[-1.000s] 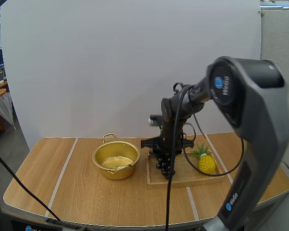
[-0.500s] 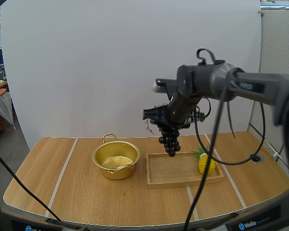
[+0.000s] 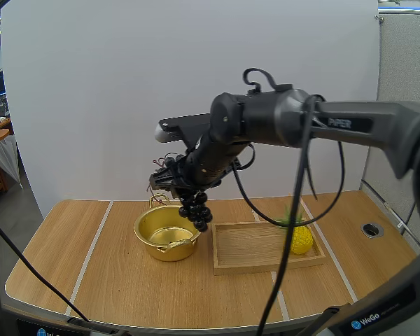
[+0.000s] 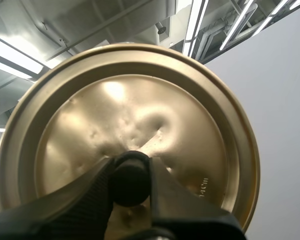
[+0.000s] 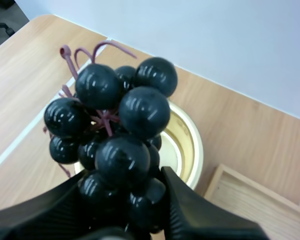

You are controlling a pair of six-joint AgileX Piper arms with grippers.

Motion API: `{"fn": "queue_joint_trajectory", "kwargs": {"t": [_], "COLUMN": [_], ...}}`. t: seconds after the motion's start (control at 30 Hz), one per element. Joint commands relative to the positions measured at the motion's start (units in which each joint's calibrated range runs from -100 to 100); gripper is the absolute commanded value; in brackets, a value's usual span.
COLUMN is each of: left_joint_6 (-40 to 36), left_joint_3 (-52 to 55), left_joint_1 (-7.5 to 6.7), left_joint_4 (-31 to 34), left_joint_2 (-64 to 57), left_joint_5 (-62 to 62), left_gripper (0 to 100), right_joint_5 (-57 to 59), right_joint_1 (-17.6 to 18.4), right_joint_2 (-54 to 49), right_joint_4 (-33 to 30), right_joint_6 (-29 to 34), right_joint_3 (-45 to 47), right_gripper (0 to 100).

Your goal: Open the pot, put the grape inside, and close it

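Black grapes (image 3: 196, 208) in my right jaws are hanging over the pot's (image 3: 164, 250) three-o'clock rim and may spill outside; left jaws are holding the lid (image 4: 125, 115).

Gold metal pot (image 5: 187, 145): mostly hidden behind bunch of black grapes (image 5: 115, 135).
Shallow wooden tray (image 5: 250, 195): one corner showing, rest cut off by picture edge.
Round gold metal lid (image 4: 115, 110): near rim hidden behind black left fingers (image 4: 85, 200).
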Motion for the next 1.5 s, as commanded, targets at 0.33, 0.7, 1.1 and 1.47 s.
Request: {"fn": "queue_joint_trajectory", "kwargs": {"t": [0.33,0.7,1.1,1.47], "left_joint_6": [-0.64,-0.64,-0.64,-0.64], "left_joint_3": [-0.51,-0.51,-0.51,-0.51], "left_joint_1": [-0.2,-0.2,-0.2,-0.2], "left_joint_4": [0.54,0.54,0.54,0.54], "left_joint_2": [-0.43,-0.43,-0.43,-0.43], "left_joint_5": [-3.18,-3.18,-3.18,-3.18], "left_gripper": [0,0,0,0], "right_joint_5": [-0.92,0.19,0.19,-0.28], "right_joint_1": [0.18,0.18,0.18,0.18], "right_joint_2": [18.4,30.04,37.54,37.54], "right_joint_4": [-0.66,-0.8,-0.8,0.28], "right_joint_6": [-1.7,-1.7,-2.79,-3.25], "right_joint_3": [-12.79,-16.95,-16.95,-16.95], "right_gripper": [0,0,0,60]}}
